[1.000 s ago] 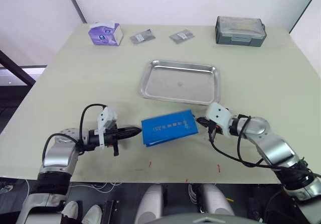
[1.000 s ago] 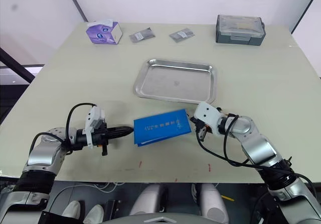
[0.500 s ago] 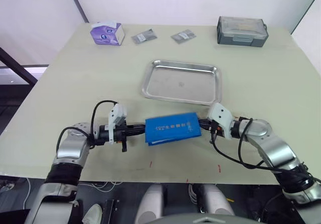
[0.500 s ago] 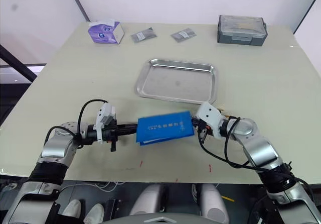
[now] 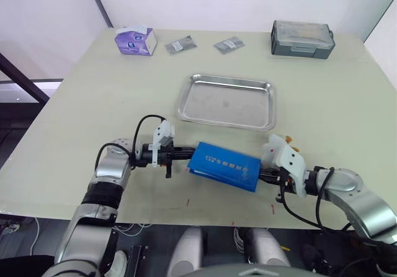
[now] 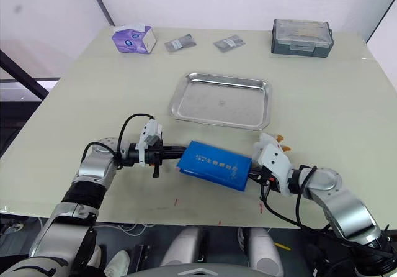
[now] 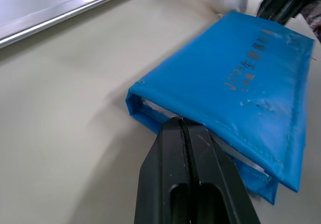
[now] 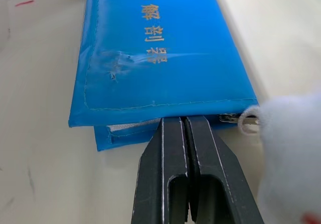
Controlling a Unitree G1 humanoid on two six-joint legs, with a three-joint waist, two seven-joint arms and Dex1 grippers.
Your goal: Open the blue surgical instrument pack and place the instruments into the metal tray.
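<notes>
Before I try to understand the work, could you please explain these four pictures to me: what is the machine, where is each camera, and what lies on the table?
The machine is a humanoid robot with two arms. Each arm ends in a tool with two black fingers.

Two pictures come from cameras on the robot's head, looking down over its arms. The other two come from a camera on each wrist, looking along that tool's fingers.

Near the robot lies the blue surgical instrument pack, folded shut. The left tool and the right tool each meet one end of it with fingers pressed together, their tips at the edge between its layers. No instruments are visible.

Behind it sits the metal tray, with nothing in it. Along the far edge are a purple tissue box, two small grey packets and a grey lidded box.
</notes>
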